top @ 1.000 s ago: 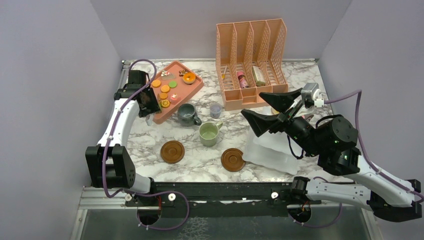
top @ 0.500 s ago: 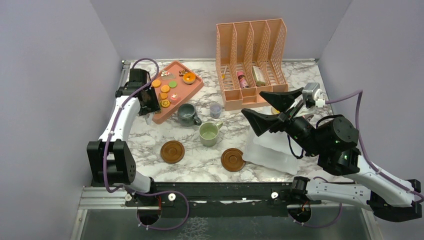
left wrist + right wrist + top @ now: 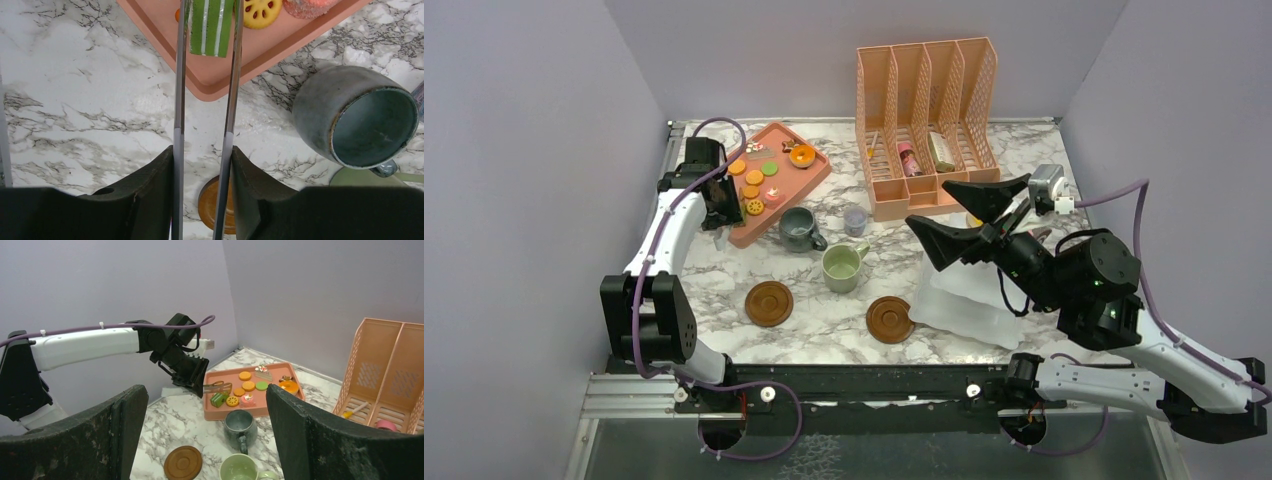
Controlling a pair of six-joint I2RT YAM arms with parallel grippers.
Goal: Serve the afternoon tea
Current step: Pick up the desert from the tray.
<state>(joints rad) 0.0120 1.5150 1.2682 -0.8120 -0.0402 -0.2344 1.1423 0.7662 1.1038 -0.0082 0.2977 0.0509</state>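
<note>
Toy cookies [image 3: 759, 178] lie on the pink tray [image 3: 742, 238] near the far-left corner of the table [image 3: 824, 345]; the grey-blue mug [image 3: 798, 227] stands beside it. From the left wrist, the left gripper [image 3: 202, 160] clamps metal tongs [image 3: 178, 100] open around a green striped cake [image 3: 212, 27], seemingly above the tray. From the right wrist, the right gripper [image 3: 204, 405] gapes wide, empty.

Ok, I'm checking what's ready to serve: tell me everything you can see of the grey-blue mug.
The grey-blue mug looks like glazed ceramic, speckled grey outside, blue-green inside, with a small loop handle turned toward the pale green mug. It stands upright and looks empty, on the marble table just off the near edge of the pink tray, not touching it. It sits on neither coaster.
</note>
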